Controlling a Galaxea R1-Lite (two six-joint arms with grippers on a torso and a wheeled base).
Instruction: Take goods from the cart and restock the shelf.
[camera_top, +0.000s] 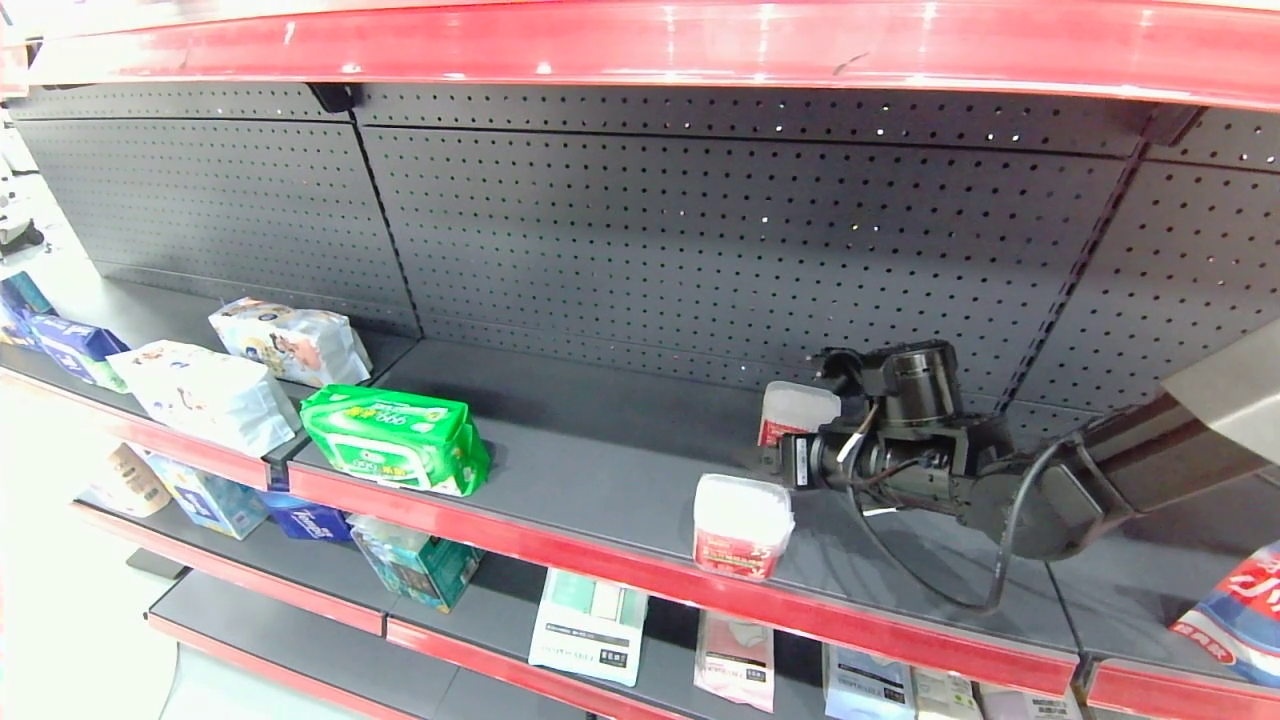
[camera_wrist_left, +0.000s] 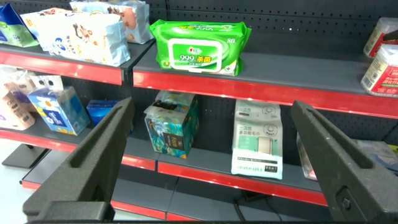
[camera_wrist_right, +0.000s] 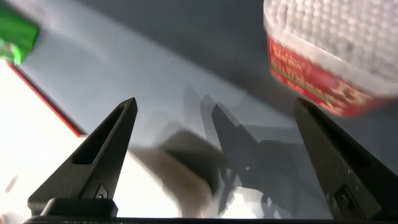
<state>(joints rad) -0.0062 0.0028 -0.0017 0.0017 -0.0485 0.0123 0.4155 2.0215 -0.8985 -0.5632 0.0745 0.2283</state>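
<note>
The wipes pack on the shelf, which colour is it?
The pack is bright green, with a white label on its front. The left wrist view shows it best.

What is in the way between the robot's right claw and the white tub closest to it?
Nothing that I can see. The right claw is open above the shelf, and only bare grey shelf lies between it and the white tub.

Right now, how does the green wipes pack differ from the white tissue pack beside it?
The green wipes pack carries a white label; the white tissue pack, small cartoon prints. The green wipes pack lies level with the white tissue pack. Both are soft packs near the shelf's front.
</note>
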